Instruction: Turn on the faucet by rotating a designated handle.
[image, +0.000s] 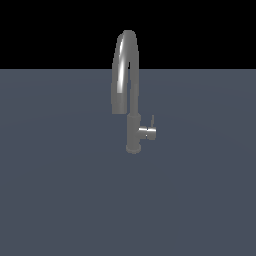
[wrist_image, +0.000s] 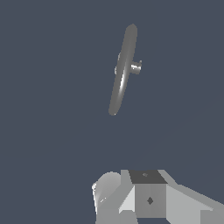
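The gripper (wrist_image: 151, 197) is cut off by the wrist view's edge; its jaws lie outside the picture, so their spacing cannot be determined. The exterior view does not contain the arm. In the wrist view, the lever pin on the handle (wrist_image: 136, 67) is too small to resolve.

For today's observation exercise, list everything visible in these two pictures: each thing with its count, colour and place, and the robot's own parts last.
faucet: one, grey brushed metal, standing upright on the floor surface, near the middle of the exterior view.
handle: one, grey metal, jutting from the column's lower part toward the exterior view's right, with a thin pin rising from it.
floor surface: one, dull blue-grey, flat, under the faucet.
background: black, above the surface's far edge.
gripper: one, light grey with a dark block, seen only in the wrist view, apart from the faucet; fingers not visible.
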